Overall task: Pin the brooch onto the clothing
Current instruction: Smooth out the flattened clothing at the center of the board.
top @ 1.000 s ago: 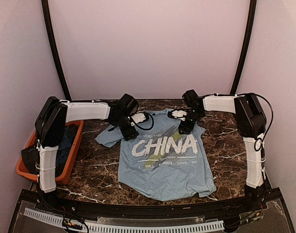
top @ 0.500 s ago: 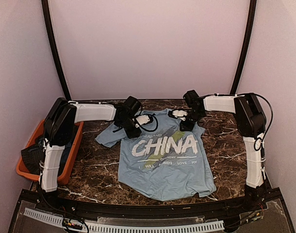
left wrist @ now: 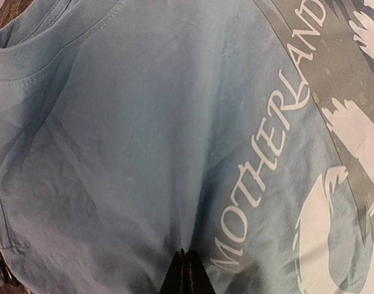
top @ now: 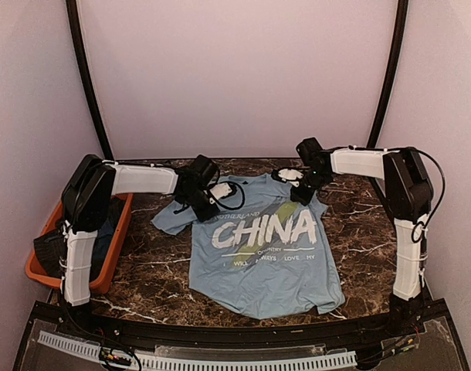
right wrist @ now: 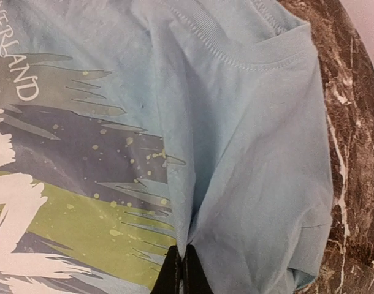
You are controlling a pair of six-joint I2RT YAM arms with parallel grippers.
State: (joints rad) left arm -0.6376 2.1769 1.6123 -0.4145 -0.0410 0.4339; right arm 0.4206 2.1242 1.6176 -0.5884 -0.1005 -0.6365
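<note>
On the marble table [top: 359,224] lies one light blue T-shirt [top: 259,263], chest up, with one orange bin [top: 120,232] off to its left. Two grippers, the left gripper [left wrist: 187,272] and the right gripper [right wrist: 179,269], are each clamped on shirt fabric near a shoulder. Pinches that thin could slip, or bunch up the chest if pulled unevenly. Can't spot any brooch anywhere.

Soft, even light; top view seemingly dimmer, slightly grainy.
</note>
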